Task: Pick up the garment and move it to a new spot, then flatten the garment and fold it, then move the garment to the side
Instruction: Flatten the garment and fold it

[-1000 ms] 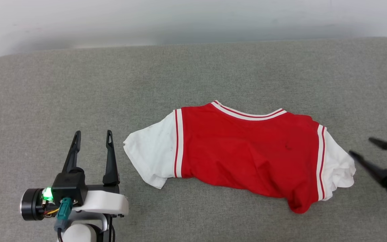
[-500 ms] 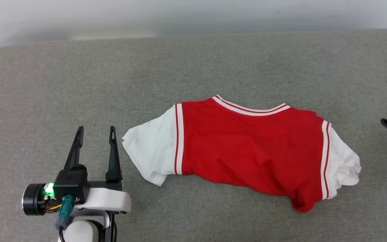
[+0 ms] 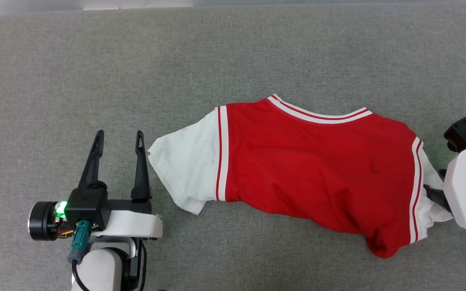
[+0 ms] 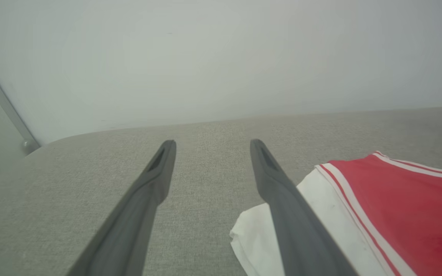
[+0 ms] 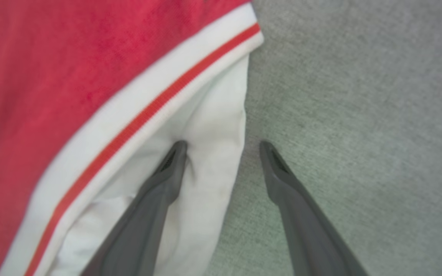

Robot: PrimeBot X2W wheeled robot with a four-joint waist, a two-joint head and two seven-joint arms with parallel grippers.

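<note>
Left gripper (image 3: 119,132) first: I see its two long dark fingers spread wide with nothing between them, poised over the grey woven fabric surface (image 3: 233,52), just beside the tip of the white left sleeve (image 3: 184,161). From its wrist camera, the inner finger crosses in front of that sleeve's edge. I find the red jersey-style T-shirt (image 3: 310,169) with white short sleeves and red-and-white striped trim lying rumpled on the surface between the two grippers, collar toward the far side, lower hem bunched nearer my right. On that side the right gripper (image 5: 223,142) is also spread wide, straddling the white right sleeve (image 5: 205,191): one finger lies over the cloth, the other over bare grey fabric just past its edge. Neither holds anything.
</note>
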